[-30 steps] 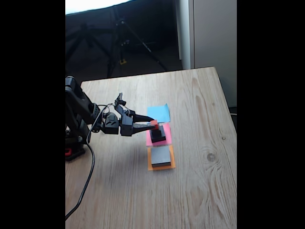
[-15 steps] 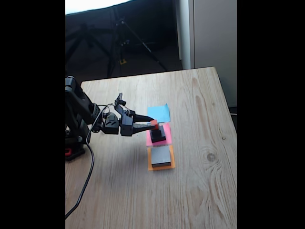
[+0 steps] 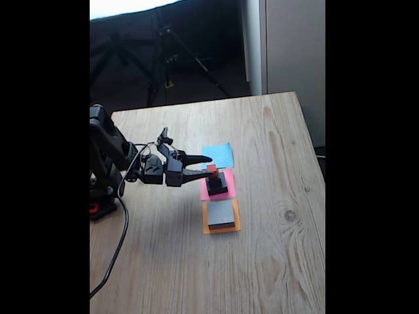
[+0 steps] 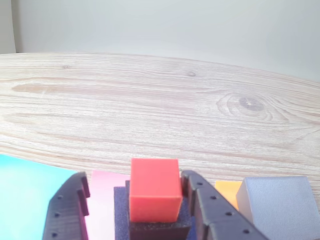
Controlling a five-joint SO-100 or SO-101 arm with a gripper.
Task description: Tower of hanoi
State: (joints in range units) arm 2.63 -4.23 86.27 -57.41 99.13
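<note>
The tiniest red cube (image 3: 211,169) (image 4: 154,190) tops a small black cube (image 3: 214,179) (image 4: 157,227), which rests on the medium black block (image 3: 218,187) (image 4: 120,215) over the pink paper (image 3: 228,190). The large flat grey block (image 3: 221,214) (image 4: 277,207) lies apart on the orange paper (image 3: 221,228). My gripper (image 3: 209,165) (image 4: 134,176) is open and straddles the red cube. In the wrist view the right finger (image 4: 200,200) is close beside the cube and the left finger (image 4: 70,205) stands well off it.
A blue paper square (image 3: 218,155) (image 4: 30,200) lies just beyond the pink one. The arm's base (image 3: 101,196) and its cable (image 3: 121,242) sit at the table's left edge. Bare wooden tabletop (image 3: 275,196) stretches to the right and front of the blocks.
The gripper's fingers have spread apart, letting go of the red cube, which stays on top of the black stack. The arm itself has hardly moved.
</note>
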